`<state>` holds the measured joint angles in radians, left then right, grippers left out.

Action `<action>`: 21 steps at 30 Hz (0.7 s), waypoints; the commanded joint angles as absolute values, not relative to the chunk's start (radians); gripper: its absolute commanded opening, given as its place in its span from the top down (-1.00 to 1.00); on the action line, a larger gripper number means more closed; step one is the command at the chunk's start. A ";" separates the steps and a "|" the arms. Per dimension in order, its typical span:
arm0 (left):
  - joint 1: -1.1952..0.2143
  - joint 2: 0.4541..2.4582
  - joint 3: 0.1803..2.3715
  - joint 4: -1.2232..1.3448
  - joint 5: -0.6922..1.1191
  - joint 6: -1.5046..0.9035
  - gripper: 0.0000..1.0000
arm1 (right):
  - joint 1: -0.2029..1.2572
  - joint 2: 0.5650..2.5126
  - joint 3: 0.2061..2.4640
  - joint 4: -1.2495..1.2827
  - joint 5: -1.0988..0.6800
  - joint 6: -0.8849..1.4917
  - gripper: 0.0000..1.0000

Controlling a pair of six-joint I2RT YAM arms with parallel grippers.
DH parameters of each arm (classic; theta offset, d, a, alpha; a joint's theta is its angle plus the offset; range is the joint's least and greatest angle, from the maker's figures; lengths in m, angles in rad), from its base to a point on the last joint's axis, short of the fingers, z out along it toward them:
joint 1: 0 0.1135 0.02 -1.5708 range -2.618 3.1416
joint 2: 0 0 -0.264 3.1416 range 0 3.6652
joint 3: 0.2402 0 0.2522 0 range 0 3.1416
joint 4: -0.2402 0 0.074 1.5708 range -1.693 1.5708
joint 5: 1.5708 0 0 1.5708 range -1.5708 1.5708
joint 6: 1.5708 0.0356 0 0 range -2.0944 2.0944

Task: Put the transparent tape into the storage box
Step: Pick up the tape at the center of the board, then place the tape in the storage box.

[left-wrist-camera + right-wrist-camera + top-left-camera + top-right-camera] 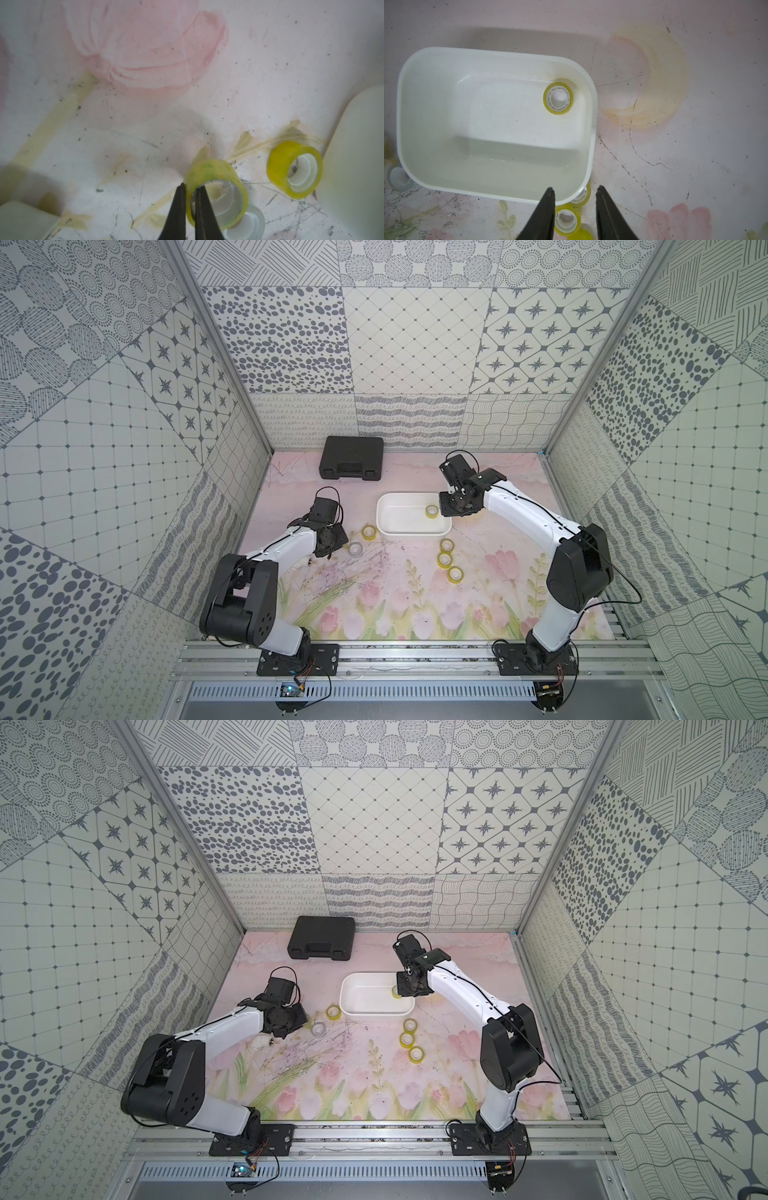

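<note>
In the left wrist view my left gripper (191, 186) is shut on the wall of a yellowish roll of transparent tape (216, 187), one finger inside the ring and one outside. A greyish roll (249, 224) lies just beneath it and a yellow roll (295, 169) beside it; both show in a top view, greyish (355, 549) and yellow (368, 531), left of the white storage box (411, 531). One roll (558, 98) lies flat inside the box. My right gripper (575, 191) hangs open and empty over the box's right end.
Three yellow rolls (446, 545), (444, 559), (456, 574) lie in a row on the floral mat in front of the box's right corner. A black hard case (352, 463) sits at the back left. Patterned walls close in three sides.
</note>
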<state>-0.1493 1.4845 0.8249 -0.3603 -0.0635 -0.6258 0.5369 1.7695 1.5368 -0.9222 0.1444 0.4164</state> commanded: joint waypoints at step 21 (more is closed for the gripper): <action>-0.454 1.665 1.347 -0.466 -0.002 -0.430 1.00 | 0.477 1.695 1.552 -0.857 0.100 0.469 -0.71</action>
<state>-0.3805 1.5700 1.2778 -0.4606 -0.0555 -0.4934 0.4820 1.7184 1.5375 -0.8898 0.1081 0.4557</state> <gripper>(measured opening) 0.098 0.850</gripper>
